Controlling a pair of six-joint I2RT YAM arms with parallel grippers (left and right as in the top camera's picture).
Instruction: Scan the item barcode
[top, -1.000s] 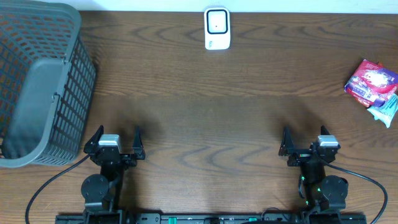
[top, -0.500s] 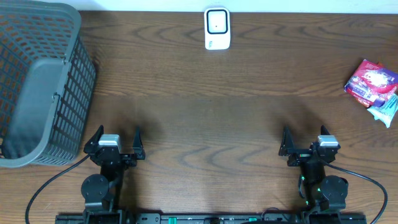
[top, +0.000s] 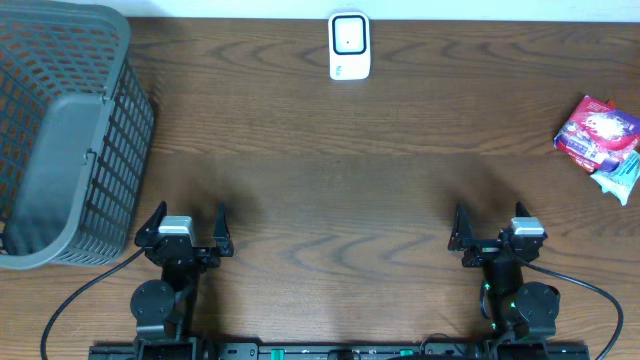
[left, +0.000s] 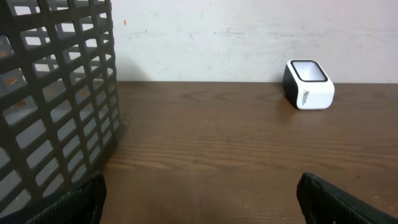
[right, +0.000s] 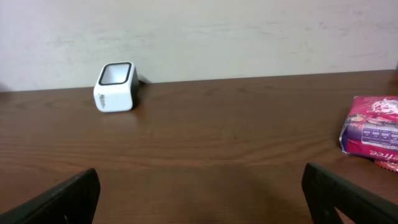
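A purple and pink packet, the item (top: 598, 131), lies at the table's far right edge and shows at the right of the right wrist view (right: 371, 132). The white barcode scanner (top: 349, 46) stands at the back centre, also seen from the left wrist (left: 308, 84) and the right wrist (right: 115, 86). My left gripper (top: 186, 222) rests at the front left, open, with bare wood between its fingers (left: 74, 202). At the front right my right gripper (top: 494, 226) is open too, far from the item, and nothing lies between its fingers (right: 348, 199).
A dark grey mesh basket (top: 60, 130) fills the back left corner, close beside the left gripper (left: 200, 196). A pale teal wrapper (top: 620, 180) lies against the item's near side. A pale wall runs behind the table.
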